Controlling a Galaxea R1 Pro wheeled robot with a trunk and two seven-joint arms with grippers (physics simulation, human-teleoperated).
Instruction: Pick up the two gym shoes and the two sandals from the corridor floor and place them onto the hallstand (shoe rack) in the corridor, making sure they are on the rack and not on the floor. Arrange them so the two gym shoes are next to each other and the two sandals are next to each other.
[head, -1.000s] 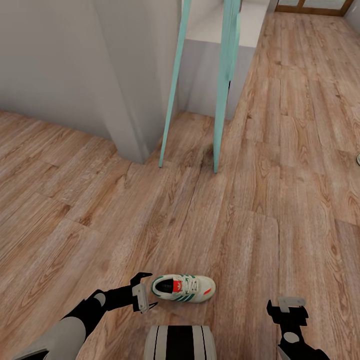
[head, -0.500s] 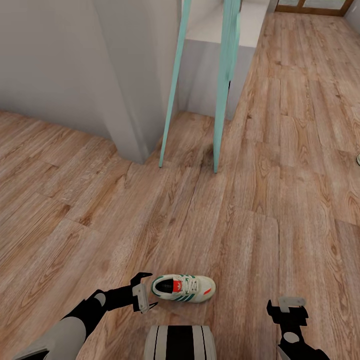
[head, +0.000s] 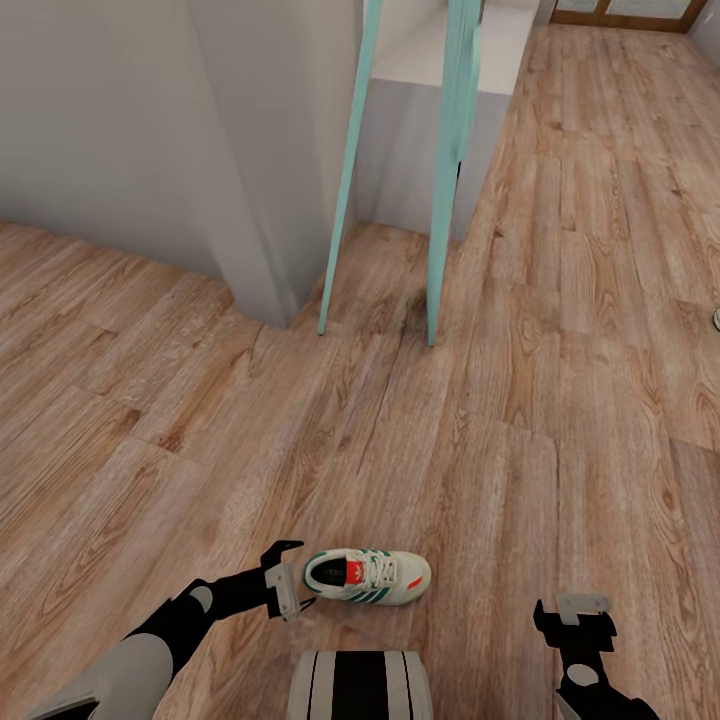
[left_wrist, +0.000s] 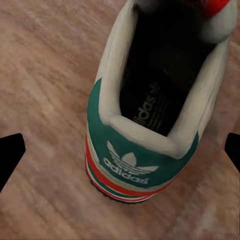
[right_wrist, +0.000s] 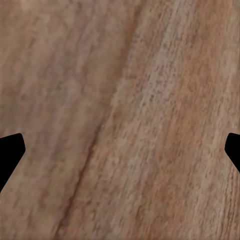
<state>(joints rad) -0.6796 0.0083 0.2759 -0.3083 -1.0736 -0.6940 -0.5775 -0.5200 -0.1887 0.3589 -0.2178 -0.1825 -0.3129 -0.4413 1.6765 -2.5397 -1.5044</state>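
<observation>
Gym shoe (head: 367, 577) lies on the corridor floor (head: 520, 420), heel toward the left gripper (head: 284, 580), whose jaws are spread wide, heel between them. Right gripper (head: 574, 618) jaws open over bare planks.

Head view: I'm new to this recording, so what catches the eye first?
A lone gym shoe lies on the corridor floor just ahead of the robot, heel toward the open left gripper. Farther off, two turquoise posts rise beside a grey wall corner. The right gripper hangs open over bare planks.
</observation>
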